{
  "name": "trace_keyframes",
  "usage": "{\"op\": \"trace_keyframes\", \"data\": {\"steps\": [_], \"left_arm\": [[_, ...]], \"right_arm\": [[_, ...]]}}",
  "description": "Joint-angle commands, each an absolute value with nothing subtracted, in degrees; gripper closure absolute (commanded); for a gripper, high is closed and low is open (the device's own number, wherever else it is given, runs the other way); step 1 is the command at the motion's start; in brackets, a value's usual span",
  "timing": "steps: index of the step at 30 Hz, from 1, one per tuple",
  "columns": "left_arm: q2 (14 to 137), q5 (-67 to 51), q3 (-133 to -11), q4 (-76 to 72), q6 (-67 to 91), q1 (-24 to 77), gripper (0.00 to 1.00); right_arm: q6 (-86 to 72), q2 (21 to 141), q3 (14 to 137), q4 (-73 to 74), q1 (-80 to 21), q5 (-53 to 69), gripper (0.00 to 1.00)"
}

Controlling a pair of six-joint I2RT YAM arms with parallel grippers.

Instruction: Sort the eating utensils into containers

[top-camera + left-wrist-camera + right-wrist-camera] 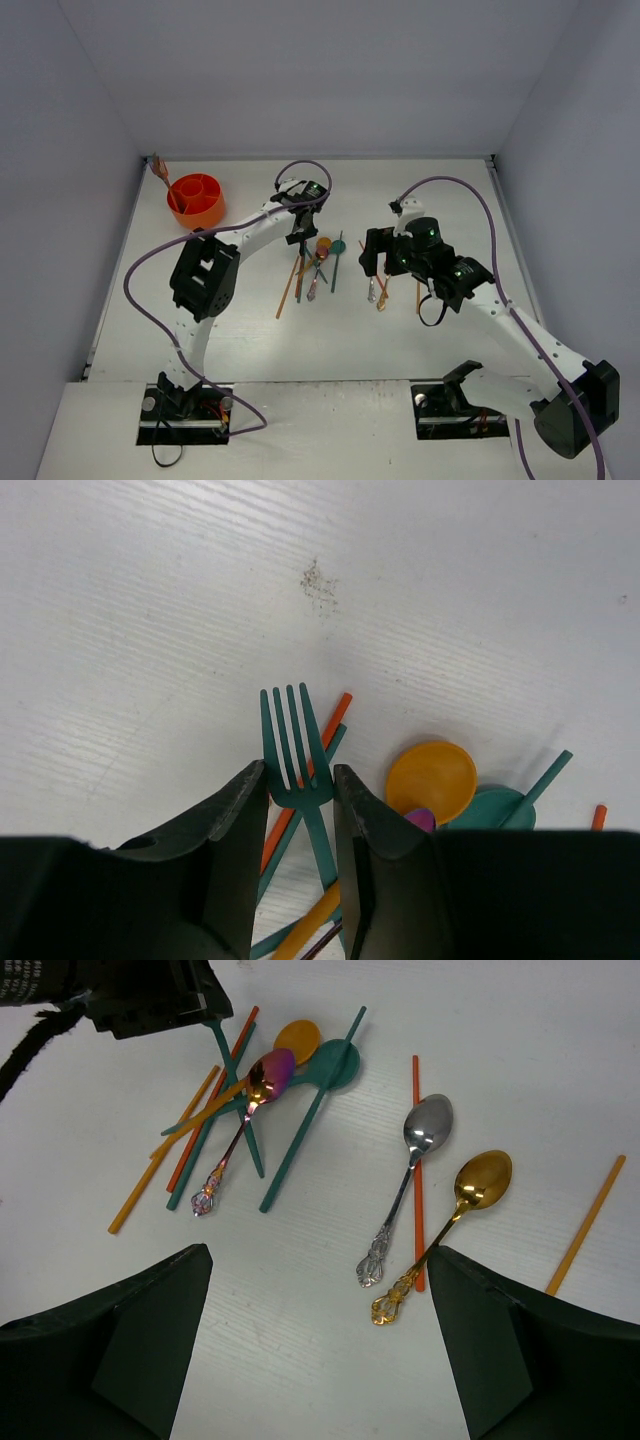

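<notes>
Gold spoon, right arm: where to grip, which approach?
Take the gold spoon mid-handle, just below the bowl, straight from above with jaws across the shaft. It lies flat; there the table is bare on both sides, while the ornate end meets the orange chopstick.

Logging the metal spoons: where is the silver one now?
Right wrist view, right of centre: the silver spoon lies over an orange chopstick, with the gold spoon just to its right.

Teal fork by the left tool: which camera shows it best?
Left wrist: the teal fork fills the centre, tines and neck clear between the left tool's fingers. Right wrist shows only its handle below that tool. Top external hides it under the tool.
</notes>
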State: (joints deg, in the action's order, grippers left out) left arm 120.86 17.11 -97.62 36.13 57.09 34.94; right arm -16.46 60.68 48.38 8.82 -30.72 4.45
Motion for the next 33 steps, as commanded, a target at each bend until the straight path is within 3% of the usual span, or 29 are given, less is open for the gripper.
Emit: {"op": "trace_keyframes", "data": {"steps": [1,13,20,33], "left_arm": [[113.15,22.34,-100.56,35.37,53.36,35.42,0.9],[107.41,30.97,-100.73,35.29,43.96,35.33,0.89],[97.63,32.46,-93.06,21.71,30.22,32.72,0.89],[82.09,9.9,-79.14,-3.11,15.93,4.06,0.89]], "right_arm": [[-16.17,61.3,49.75,6.59,-30.28,3.65,0.13],[-16.1,62.52,50.64,6.59,-30.31,3.95,0.13],[-16.17,63.42,51.46,6.59,-30.28,4.44,0.13],[-16.0,66.05,53.76,6.59,-30.32,5.43,0.13]]}}
